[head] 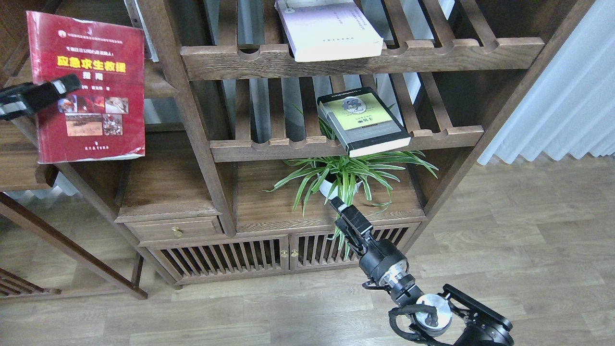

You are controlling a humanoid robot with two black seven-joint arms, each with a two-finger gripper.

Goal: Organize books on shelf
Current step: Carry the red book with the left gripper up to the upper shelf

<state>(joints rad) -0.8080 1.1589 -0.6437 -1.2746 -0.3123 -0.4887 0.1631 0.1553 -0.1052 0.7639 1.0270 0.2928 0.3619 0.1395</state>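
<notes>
Left gripper clamps red book, cover upright and facing out; right gripper by plant, opening indiscernible.

Red book (yellow title), black-lime book, white-lilac book.

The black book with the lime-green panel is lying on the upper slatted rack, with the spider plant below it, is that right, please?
Not quite: the head view shows the black book on the lower slatted rack; the white-lilac book occupies the upper one. The spider plant is indeed below it.
</notes>
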